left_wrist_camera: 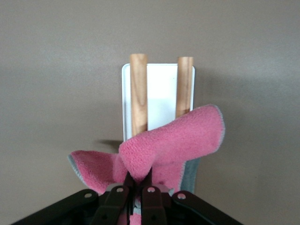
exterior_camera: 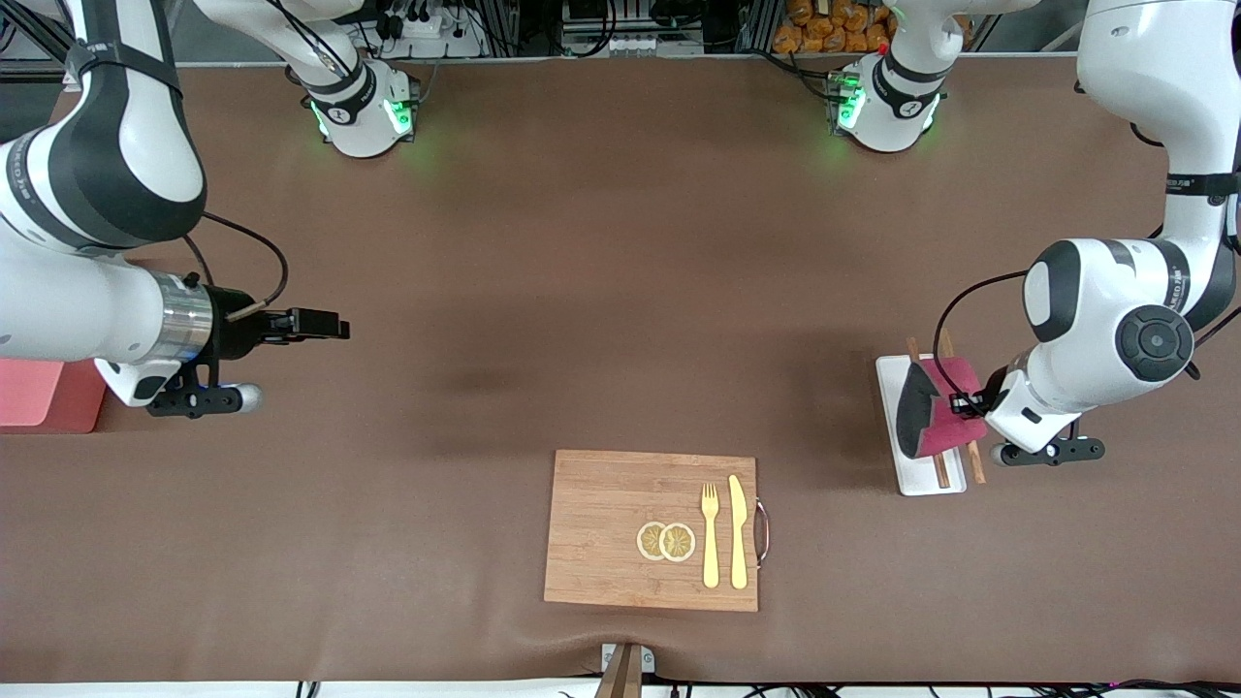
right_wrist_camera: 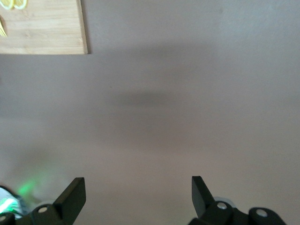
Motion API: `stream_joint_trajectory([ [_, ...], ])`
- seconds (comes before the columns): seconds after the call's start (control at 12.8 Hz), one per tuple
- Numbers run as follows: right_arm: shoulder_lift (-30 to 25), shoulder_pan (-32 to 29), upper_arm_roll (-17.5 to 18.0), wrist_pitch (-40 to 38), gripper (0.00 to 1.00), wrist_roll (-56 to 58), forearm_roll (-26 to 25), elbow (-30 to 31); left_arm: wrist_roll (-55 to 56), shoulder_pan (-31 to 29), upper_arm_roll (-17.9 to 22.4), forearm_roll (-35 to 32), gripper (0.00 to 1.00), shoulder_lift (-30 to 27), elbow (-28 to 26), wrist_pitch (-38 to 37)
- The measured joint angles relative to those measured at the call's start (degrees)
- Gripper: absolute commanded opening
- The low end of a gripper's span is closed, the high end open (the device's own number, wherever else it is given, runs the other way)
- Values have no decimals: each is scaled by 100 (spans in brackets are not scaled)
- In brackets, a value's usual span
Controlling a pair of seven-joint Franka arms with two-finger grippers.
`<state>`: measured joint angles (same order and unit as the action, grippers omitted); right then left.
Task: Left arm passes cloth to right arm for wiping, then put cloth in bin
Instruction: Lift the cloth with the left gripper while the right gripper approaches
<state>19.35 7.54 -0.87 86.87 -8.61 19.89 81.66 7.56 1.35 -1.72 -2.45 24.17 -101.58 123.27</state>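
Observation:
The cloth (exterior_camera: pixel 938 412), magenta-red with a dark grey face, is pinched in my left gripper (exterior_camera: pixel 962 403), which is shut on it just above the white tray (exterior_camera: pixel 911 481) at the left arm's end of the table. In the left wrist view the cloth (left_wrist_camera: pixel 173 140) bunches up from the left gripper (left_wrist_camera: pixel 138 180), draping over two wooden sticks (left_wrist_camera: pixel 138 91) on the tray (left_wrist_camera: pixel 161 89). My right gripper (exterior_camera: pixel 334 328) is open and empty, held over bare table at the right arm's end; in the right wrist view (right_wrist_camera: pixel 138 187) its fingers (right_wrist_camera: pixel 74 196) stand wide apart. The pink bin (exterior_camera: pixel 44 396) sits by the right arm.
A wooden cutting board (exterior_camera: pixel 620 528) lies near the front camera at mid-table, with two lemon slices (exterior_camera: pixel 666 541), a yellow fork (exterior_camera: pixel 710 533) and a yellow knife (exterior_camera: pixel 738 531) on it. Its corner shows in the right wrist view (right_wrist_camera: pixel 44 28).

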Motion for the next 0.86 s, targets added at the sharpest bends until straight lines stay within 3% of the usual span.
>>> stream_joint_trajectory([
  [0.39, -4, 74, 30, -11, 100, -629, 143, -9, 112, 348, -303, 56, 0, -418, 427, -758],
  [0.86, -3, 128, 32, -43, 100, -1471, 553, 14, 2321, 664, -1531, 731, 0, -338, 1053, -964],
])
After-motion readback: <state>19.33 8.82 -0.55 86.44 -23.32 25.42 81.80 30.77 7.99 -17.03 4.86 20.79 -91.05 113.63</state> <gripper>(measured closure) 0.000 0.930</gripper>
